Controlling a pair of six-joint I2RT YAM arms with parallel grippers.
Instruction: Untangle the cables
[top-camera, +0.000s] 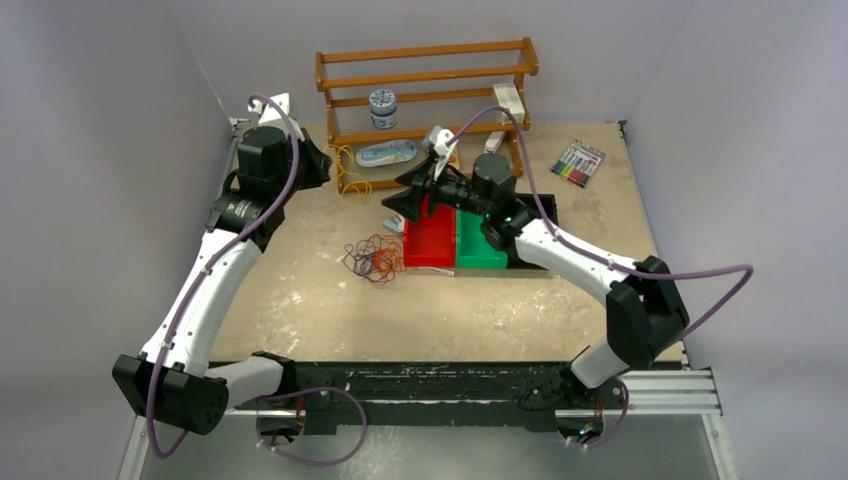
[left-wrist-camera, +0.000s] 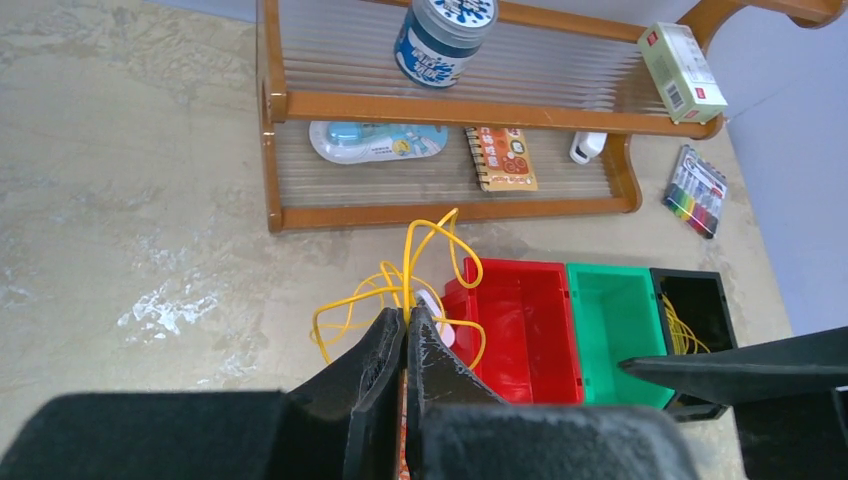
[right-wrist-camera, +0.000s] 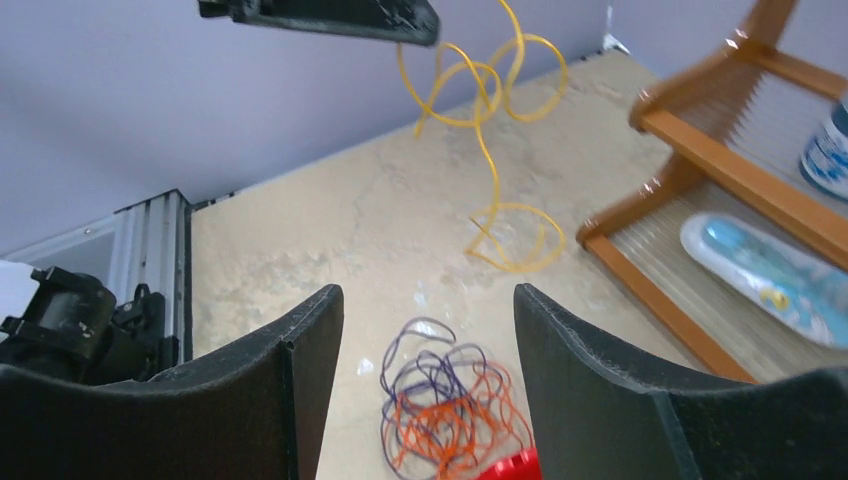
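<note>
Left gripper (left-wrist-camera: 405, 335) clamped on thin yellow wire cable (left-wrist-camera: 403, 285), holding it apart from orange-and-dark wire tangle (right-wrist-camera: 440, 410). Right gripper (right-wrist-camera: 430, 300) wide open, empty, over back-left end of red bin.

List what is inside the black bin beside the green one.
In the left wrist view, yellow cable strands lie inside the black bin. Its near end is covered by the right arm, so the rest cannot be seen.

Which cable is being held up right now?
The yellow cable, hanging from the left gripper; the orange and dark cables lie tangled on the table.
</note>
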